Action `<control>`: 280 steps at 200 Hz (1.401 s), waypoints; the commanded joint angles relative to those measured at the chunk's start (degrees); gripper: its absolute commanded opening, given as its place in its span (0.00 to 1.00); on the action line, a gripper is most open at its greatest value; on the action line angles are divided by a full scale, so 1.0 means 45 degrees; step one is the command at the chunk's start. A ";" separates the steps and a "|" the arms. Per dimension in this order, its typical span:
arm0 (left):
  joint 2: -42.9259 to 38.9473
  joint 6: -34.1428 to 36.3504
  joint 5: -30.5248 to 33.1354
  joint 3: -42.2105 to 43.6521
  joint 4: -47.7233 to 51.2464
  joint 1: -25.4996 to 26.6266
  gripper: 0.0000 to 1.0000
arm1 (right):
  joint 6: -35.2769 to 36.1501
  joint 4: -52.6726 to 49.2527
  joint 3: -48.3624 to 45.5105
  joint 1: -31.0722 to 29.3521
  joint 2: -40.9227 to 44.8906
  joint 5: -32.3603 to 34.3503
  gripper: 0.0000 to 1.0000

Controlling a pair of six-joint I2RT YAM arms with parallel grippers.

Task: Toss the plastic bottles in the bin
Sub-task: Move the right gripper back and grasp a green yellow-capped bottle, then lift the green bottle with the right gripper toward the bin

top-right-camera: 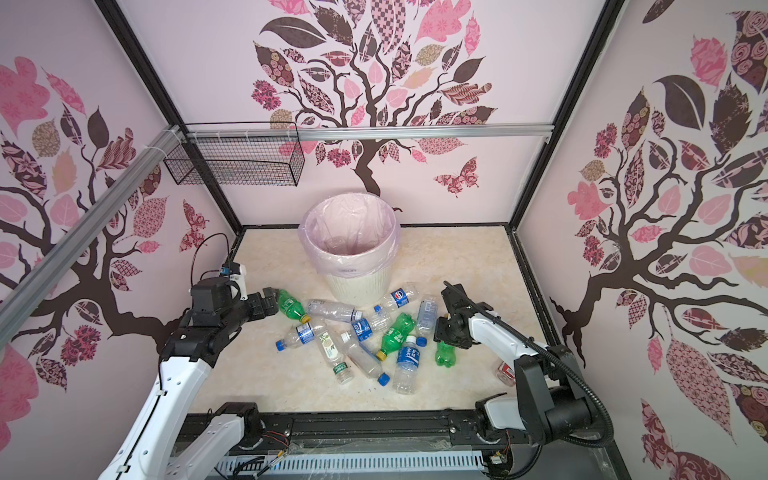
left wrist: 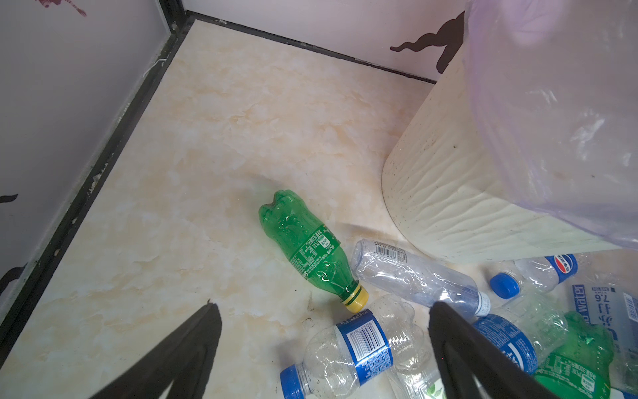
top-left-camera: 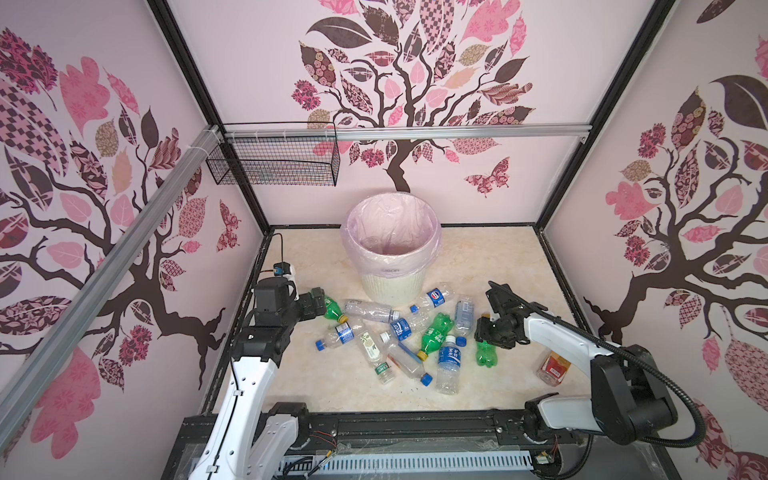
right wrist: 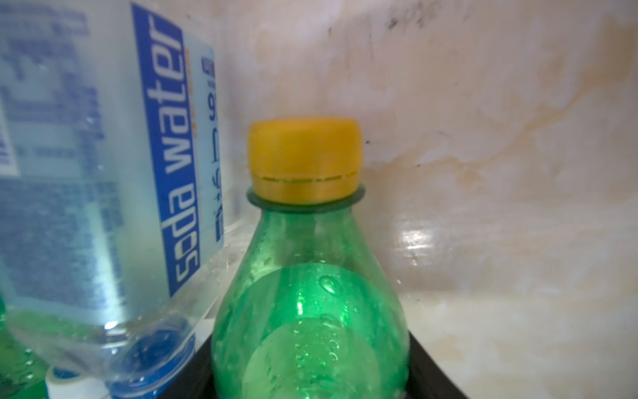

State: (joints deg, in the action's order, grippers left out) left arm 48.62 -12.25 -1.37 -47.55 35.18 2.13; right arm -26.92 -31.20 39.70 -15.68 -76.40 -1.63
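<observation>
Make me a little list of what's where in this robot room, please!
bin: upright at the back, pink liner over its rim
bottles: lying scattered on the floor before the bin
left fingers: open, empty, at the pile's left edge
right fingers: shut on a green bottle on the pile's right

Round cream ribbed plastic bin (top-left-camera: 388,286), pink-lined, upright at rear centre. Clear and green plastic bottles (top-left-camera: 449,361) lie strewn before it; green yellow-capped bottle (right wrist: 307,293) at right edge; squat red-labelled bottle (top-left-camera: 555,368) apart.
</observation>
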 commanded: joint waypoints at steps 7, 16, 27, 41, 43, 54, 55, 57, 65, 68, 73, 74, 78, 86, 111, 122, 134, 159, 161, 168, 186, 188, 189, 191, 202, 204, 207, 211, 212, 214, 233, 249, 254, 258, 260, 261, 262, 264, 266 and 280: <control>0.0011 -0.0072 -0.0068 0.0324 -0.0317 -0.0063 0.98 | -0.0109 0.0052 0.0328 -0.0030 0.1268 0.1076 0.54; 0.0058 -0.0071 -0.0068 0.0313 -0.0308 -0.0065 0.98 | 0.0064 0.0085 0.0521 -0.0028 0.1591 0.1101 0.54; 0.0122 -0.0051 -0.0106 0.0302 -0.0317 -0.0073 0.98 | 0.0222 0.0088 0.0832 -0.0025 0.1916 0.1195 0.53; 0.0208 -0.0051 -0.0129 0.0272 -0.0290 -0.0063 0.98 | 0.0481 0.0008 0.1338 -0.0031 0.2297 0.1386 0.51; 0.0220 -0.0051 -0.0136 0.0273 -0.0296 -0.0068 0.98 | 0.0515 0.0002 0.1422 -0.0031 0.2355 0.1428 0.51; 0.0249 -0.0051 -0.0124 0.0264 -0.0289 -0.0073 0.98 | 0.0774 -0.0002 0.1829 -0.0021 0.2618 0.1584 0.50; 0.0249 -0.0061 -0.0115 0.0269 -0.0284 -0.0068 0.98 | 0.0809 -0.0001 0.1864 -0.0016 0.2650 0.1588 0.50; 0.0240 -0.0078 -0.0109 0.0272 -0.0280 -0.0065 0.97 | 0.0860 0.0019 0.1925 -0.0017 0.2698 0.1581 0.50; 0.0245 -0.0070 -0.0107 0.0254 -0.0278 -0.0073 0.98 | 0.1052 0.0099 0.2198 -0.0029 0.2895 0.1628 0.50; 0.0249 -0.0071 -0.0107 0.0271 -0.0278 -0.0065 0.98 | 0.1127 0.0122 0.2281 -0.0030 0.2974 0.1641 0.50; 0.0255 -0.0080 -0.0108 0.0264 -0.0278 -0.0063 0.98 | 0.1240 0.0231 0.2434 -0.0031 0.3105 0.1651 0.50; 0.0262 -0.0075 -0.0107 0.0269 -0.0278 -0.0063 0.98 | 0.1267 0.0252 0.2460 -0.0031 0.3127 0.1661 0.50; 0.0262 -0.0076 -0.0107 0.0276 -0.0278 -0.0063 0.98 | 0.1375 0.0299 0.2580 -0.0031 0.3236 0.1678 0.50; 0.0299 -0.0087 -0.0116 0.0274 -0.0288 -0.0063 0.98 | 0.1473 0.0245 0.2908 -0.0025 0.3358 0.1862 0.50; 0.0362 -0.0129 -0.0130 0.0244 -0.0298 -0.0063 0.98 | 0.1860 -0.0243 0.4314 -0.0028 0.3158 0.1814 0.50; 0.0386 -0.0129 -0.0126 0.0253 -0.0298 -0.0066 0.98 | 0.2014 -0.0144 0.4790 -0.0031 0.3184 0.1458 0.50; 0.0401 -0.0129 -0.0119 0.0240 -0.0317 -0.0064 0.98 | 0.2166 0.0203 0.5094 -0.0028 0.3363 0.0886 0.50; 0.0426 -0.0140 -0.0088 0.0253 -0.0264 -0.0064 0.98 | 0.2648 0.1718 0.5213 -0.0021 0.4107 -0.0940 0.52; 0.0421 -0.0132 -0.0087 0.0259 -0.0260 -0.0064 0.98 | 0.2648 0.1904 0.5179 -0.0028 0.4200 -0.1033 0.52; 0.0408 -0.0129 -0.0064 0.0249 -0.0238 -0.0063 0.98 | 0.2657 0.2521 0.4998 -0.0030 0.4524 -0.1476 0.53; 0.0339 -0.0093 0.0039 0.0275 -0.0188 -0.0064 0.98 | 0.2546 0.4024 0.4495 -0.0030 0.5328 -0.2203 0.53; 0.0331 -0.0081 0.0062 0.0289 -0.0182 -0.0063 0.98 | 0.2530 0.4155 0.4448 -0.0030 0.5403 -0.2257 0.53; 0.0330 -0.0076 0.0065 0.0301 -0.0182 -0.0063 0.98 | 0.2517 0.4216 0.4424 -0.0021 0.5439 -0.2285 0.53; 0.0314 -0.0072 0.0068 0.0310 -0.0181 -0.0063 0.98 | 0.2498 0.4335 0.4391 -0.0028 0.5504 -0.2321 0.53; 0.0289 -0.0051 0.0076 0.0329 -0.0199 -0.0074 0.98 | 0.2400 0.4814 0.4273 -0.0030 0.5767 -0.2567 0.53; 0.0279 -0.0051 0.0076 0.0346 -0.0200 -0.0066 0.98 | 0.2401 0.4885 0.4266 -0.0031 0.5806 -0.2597 0.53; 0.0288 -0.0034 0.0072 0.0351 -0.0210 -0.0064 0.98 | 0.2363 0.4971 0.4249 -0.0026 0.5855 -0.2633 0.53; 0.0289 -0.0034 0.0088 0.0337 -0.0219 -0.0063 0.98 | 0.2341 0.5075 0.4226 -0.0030 0.5902 -0.2693 0.53; 0.0289 -0.0033 0.0088 0.0344 -0.0220 -0.0063 0.98 | 0.2335 0.5106 0.4225 -0.0031 0.5922 -0.2708 0.53; 0.0289 -0.0032 0.0089 0.0350 -0.0230 -0.0063 0.98 | 0.2336 0.5153 0.4205 -0.0026 0.5952 -0.2740 0.53; 0.0396 -0.0016 0.0069 0.0296 -0.0288 -0.0063 0.98 | 0.2219 0.5548 0.4089 -0.0012 0.6146 -0.3039 0.52; 0.0517 -0.0027 0.0001 0.0230 -0.0317 -0.0063 0.98 | 0.2156 0.5774 0.4038 -0.0030 0.6167 -0.3418 0.53; 0.0536 -0.0026 -0.0018 0.0225 -0.0317 -0.0073 0.98 | 0.2163 0.5845 0.4038 -0.0028 0.6121 -0.3594 0.52; 0.0552 -0.0031 -0.0028 0.0224 -0.0332 -0.0064 0.98 | 0.2141 0.5891 0.4060 -0.0021 0.6085 -0.3740 0.52; 0.0570 -0.0031 -0.0028 0.0232 -0.0336 -0.0068 0.98 | 0.2145 0.5911 0.4051 -0.0028 0.6061 -0.3808 0.52; 0.0576 -0.0031 -0.0028 0.0214 -0.0336 -0.0066 0.98 | 0.2140 0.5924 0.4069 -0.0029 0.6041 -0.3852 0.52; 0.0579 -0.0031 -0.0038 0.0214 -0.0337 -0.0065 0.98 | 0.2137 0.5941 0.4068 -0.0030 0.6021 -0.3894 0.52; 0.0572 -0.0031 -0.0046 0.0220 -0.0337 -0.0073 0.98 | 0.2120 0.5963 0.4092 -0.0031 0.5982 -0.3959 0.52; 0.0579 -0.0032 -0.0047 0.0216 -0.0337 -0.0066 0.98 | 0.2130 0.5988 0.4113 -0.0031 0.5948 -0.4024 0.52; 0.0602 -0.0051 -0.0074 0.0215 -0.0356 -0.0063 0.98 | 0.2155 0.6037 0.4525 -0.0031 0.5412 -0.4375 0.51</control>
State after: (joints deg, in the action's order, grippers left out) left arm 51.11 -12.45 -1.56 -47.51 35.14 2.13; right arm -16.73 -7.22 57.95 -15.66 -49.58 -16.69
